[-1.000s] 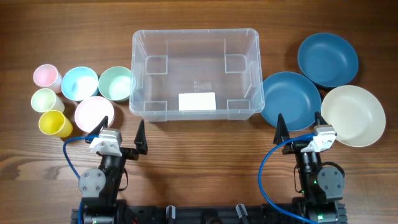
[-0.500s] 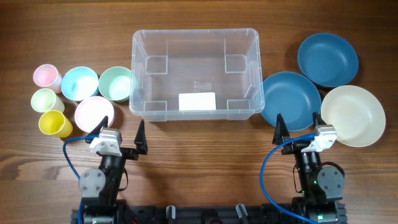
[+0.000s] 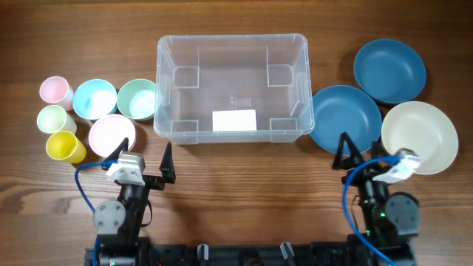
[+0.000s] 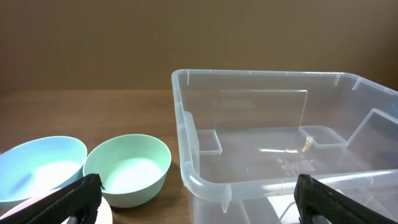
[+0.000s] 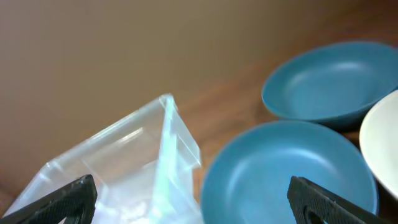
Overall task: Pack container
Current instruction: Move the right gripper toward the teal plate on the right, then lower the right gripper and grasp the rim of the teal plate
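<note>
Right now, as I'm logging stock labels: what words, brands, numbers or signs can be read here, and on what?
No text can be read in any view.
white label on the floor of the container: looks blank, too small to be sure.
moulded marks in the container floor, above the label: too faint and small to read.
</note>
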You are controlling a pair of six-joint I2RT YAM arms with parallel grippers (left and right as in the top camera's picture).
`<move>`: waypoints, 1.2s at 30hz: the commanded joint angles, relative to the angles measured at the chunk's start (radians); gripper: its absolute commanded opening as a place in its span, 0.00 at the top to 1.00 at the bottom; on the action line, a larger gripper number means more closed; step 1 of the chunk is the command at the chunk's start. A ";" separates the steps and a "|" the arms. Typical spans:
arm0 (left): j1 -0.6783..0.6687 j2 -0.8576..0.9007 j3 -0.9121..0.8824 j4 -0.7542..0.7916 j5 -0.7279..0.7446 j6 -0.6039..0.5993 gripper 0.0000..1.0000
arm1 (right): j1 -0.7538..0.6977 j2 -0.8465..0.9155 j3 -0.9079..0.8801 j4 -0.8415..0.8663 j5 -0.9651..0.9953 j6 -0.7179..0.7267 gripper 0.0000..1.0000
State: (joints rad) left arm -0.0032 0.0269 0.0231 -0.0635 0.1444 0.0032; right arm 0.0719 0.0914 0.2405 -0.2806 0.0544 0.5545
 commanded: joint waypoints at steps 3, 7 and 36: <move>0.003 -0.005 -0.015 0.000 0.016 0.016 0.00 | -0.004 0.296 0.373 -0.149 0.111 -0.056 0.00; 0.003 -0.005 -0.015 0.000 0.016 0.016 0.00 | -0.004 0.513 0.603 -0.320 0.097 -0.084 0.00; 0.003 -0.005 -0.015 0.000 0.016 0.016 0.00 | -0.160 1.227 0.811 -0.745 0.211 0.263 0.00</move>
State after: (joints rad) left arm -0.0032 0.0269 0.0185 -0.0666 0.1478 0.0032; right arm -0.0254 1.3048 1.0958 -1.0481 0.2703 0.7536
